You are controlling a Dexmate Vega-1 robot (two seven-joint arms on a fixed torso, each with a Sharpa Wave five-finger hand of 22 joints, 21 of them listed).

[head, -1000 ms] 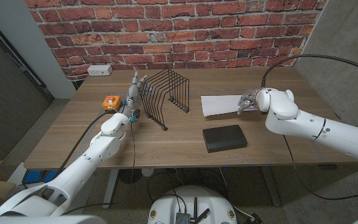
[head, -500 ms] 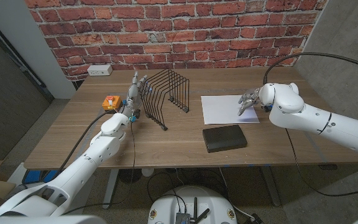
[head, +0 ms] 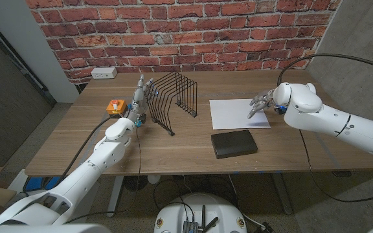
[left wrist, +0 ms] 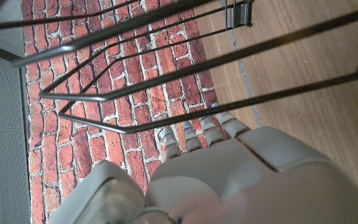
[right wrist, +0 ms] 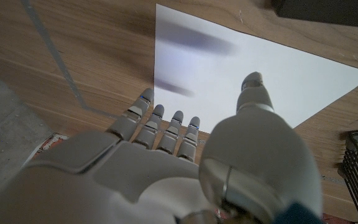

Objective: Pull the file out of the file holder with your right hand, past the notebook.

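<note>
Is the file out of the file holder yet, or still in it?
Out. The white file lies flat on the table, apart from the empty file holder.

— Where's the right hand [head: 261,103]?
— Out at three o'clock, arm stretched in from the lower right, fingers [right wrist: 166,127] loosely spread, nothing held.
— And the left hand [head: 141,94]?
— Up at ten o'clock, fingers [left wrist: 194,134] straight, pointing away, gripping nothing.

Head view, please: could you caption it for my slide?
White sheet lies flat beyond the notebook, right hand over its edge.
</note>
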